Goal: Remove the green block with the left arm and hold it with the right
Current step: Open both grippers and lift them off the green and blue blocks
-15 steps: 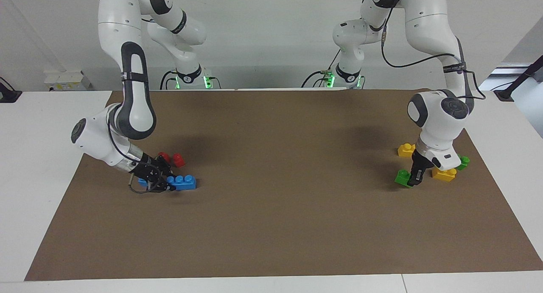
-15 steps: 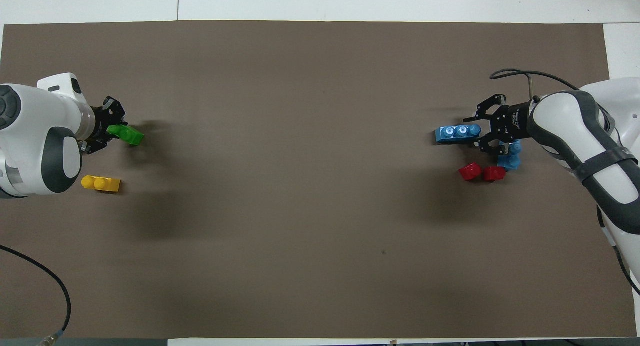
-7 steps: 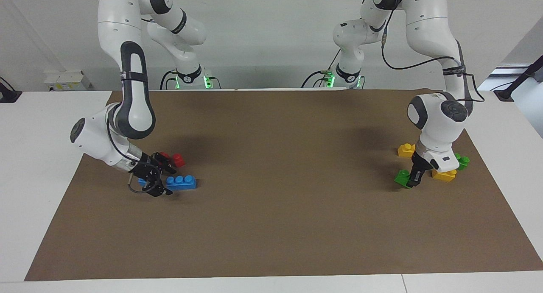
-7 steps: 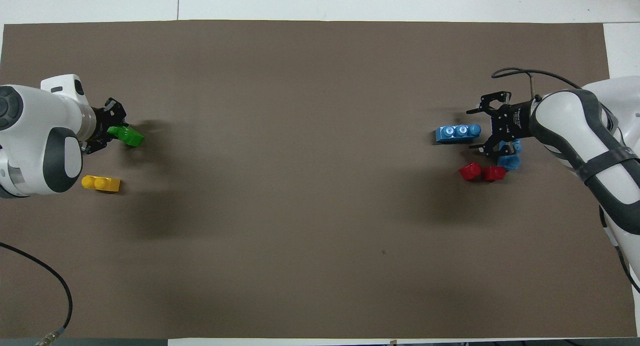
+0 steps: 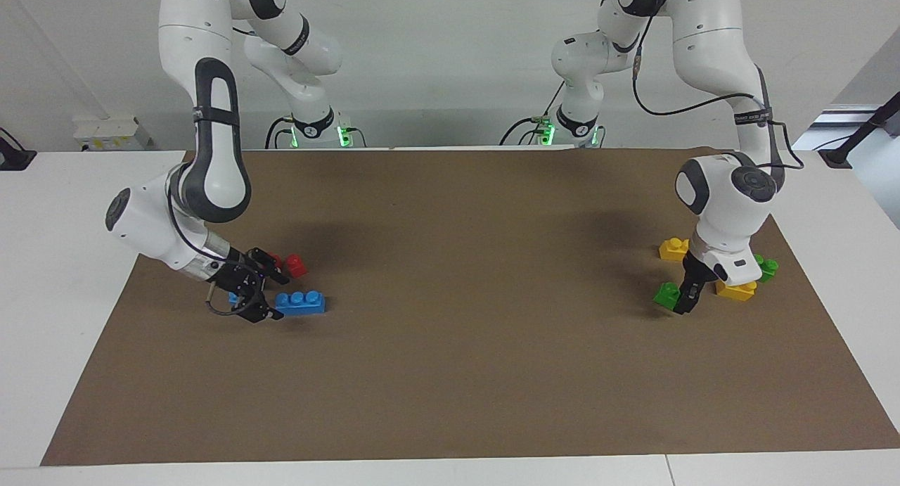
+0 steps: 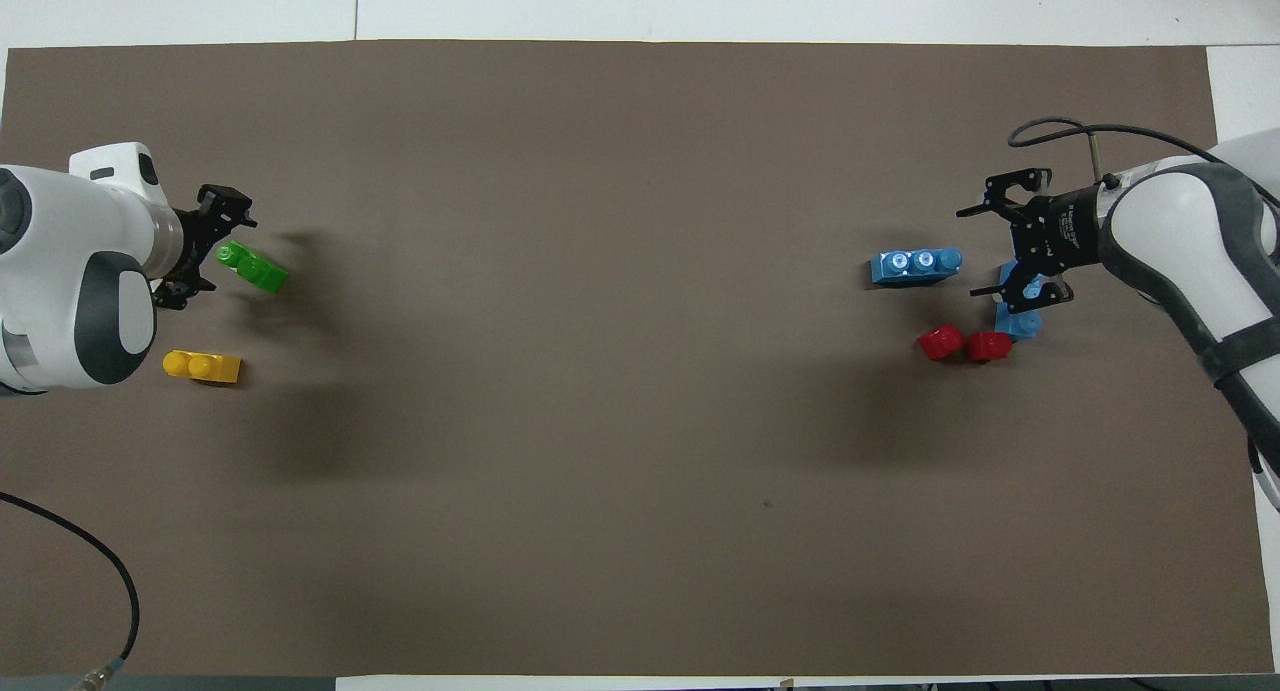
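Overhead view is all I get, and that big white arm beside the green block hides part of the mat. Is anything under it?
Observer: Yes. A second yellow brick sits under the left arm, out of your sight.
Operator: Anything else down there?
Observer: A darker green brick, beside that yellow one, toward the left arm's end of the table.
Operator: Is the green block up in the air?
Observer: No. The green block rests on the mat, with the open left gripper low beside it.
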### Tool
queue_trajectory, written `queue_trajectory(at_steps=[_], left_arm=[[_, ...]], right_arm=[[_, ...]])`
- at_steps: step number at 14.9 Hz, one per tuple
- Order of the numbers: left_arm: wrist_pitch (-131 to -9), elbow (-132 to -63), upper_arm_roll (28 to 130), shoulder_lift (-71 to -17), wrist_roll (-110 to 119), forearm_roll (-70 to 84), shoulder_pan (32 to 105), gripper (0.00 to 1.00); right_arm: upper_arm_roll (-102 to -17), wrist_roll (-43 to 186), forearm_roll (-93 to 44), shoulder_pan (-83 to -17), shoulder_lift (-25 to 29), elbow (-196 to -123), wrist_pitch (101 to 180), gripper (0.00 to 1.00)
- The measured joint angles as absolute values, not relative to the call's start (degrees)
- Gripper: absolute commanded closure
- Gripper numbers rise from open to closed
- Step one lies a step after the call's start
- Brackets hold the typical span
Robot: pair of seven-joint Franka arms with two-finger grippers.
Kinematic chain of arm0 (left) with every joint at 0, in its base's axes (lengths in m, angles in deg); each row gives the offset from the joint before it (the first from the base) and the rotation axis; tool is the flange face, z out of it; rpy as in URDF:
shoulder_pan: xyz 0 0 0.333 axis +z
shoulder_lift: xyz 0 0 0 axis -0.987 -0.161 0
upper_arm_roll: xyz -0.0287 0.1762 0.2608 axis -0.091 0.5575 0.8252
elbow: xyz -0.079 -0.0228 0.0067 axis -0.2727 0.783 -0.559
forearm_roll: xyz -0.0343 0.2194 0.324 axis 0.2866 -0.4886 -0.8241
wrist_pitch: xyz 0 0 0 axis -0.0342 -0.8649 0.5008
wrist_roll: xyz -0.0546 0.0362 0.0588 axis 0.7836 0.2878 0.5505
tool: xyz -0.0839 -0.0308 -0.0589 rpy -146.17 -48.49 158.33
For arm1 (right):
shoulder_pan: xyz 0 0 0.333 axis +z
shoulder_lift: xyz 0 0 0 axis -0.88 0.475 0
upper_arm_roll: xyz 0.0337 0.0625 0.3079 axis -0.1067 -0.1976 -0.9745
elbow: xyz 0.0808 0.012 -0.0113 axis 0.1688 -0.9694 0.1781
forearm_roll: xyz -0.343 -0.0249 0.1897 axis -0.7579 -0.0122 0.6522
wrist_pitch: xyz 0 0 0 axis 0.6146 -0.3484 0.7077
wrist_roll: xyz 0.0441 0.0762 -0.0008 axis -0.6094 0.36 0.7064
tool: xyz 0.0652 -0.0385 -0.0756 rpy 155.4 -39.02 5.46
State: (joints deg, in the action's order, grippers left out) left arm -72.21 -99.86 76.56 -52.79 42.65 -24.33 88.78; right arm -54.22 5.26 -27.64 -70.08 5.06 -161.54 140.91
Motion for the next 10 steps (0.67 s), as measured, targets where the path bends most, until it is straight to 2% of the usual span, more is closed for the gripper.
queue_trajectory(at_steps=[4,10], left_arm=[[-70.61,-99.52,76.31,-49.6,42.51,-24.33,88.72,0.0],[-59.47,-95.33,75.41,-46.24,32.83,-24.39,87.79,0.0]], right_arm=[[-54.59,8.7,-34.33,-69.8,-0.83,-158.93,132.73,0.0],[-54.98,35.08,-48.24,-69.36,-8.26,-155.3,122.83,0.0]])
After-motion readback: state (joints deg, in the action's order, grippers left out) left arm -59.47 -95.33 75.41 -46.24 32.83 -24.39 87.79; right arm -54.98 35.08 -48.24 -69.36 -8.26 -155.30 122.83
